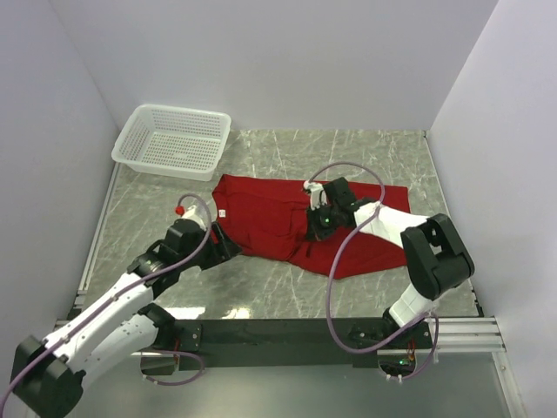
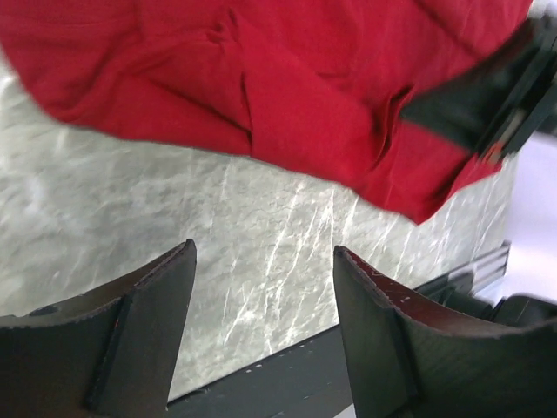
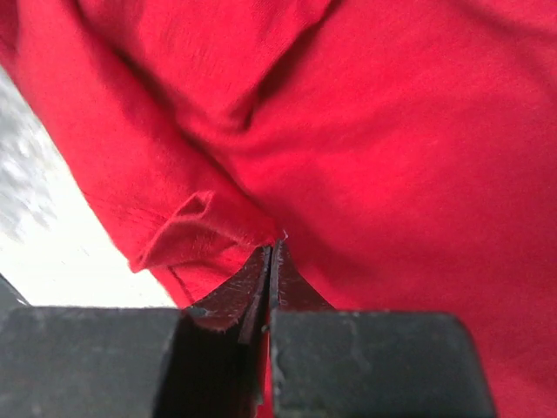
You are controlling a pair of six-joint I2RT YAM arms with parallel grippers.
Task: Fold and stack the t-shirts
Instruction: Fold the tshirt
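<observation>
Right gripper (image 3: 271,248): jaws fully closed, pinching a small fold of the crumpled red cotton t-shirt (image 1: 261,218) near its middle. Left gripper (image 2: 263,252): jaws wide apart, holding nothing, over the bare grey marble-pattern table (image 2: 261,209) just off the shirt's 8 o'clock hem. Shirt lies mid-table, spread from centre toward 3 o'clock. White perforated plastic basket (image 1: 172,139) sits at 11 o'clock, apart from the shirt. Cloth fills the right wrist view, so how much fabric sits between the fingers is hidden. Sleeves hard to make out.

t-shirt (image 1: 265,222) on table (image 1: 287,157), basket (image 1: 171,139) behind left
</observation>
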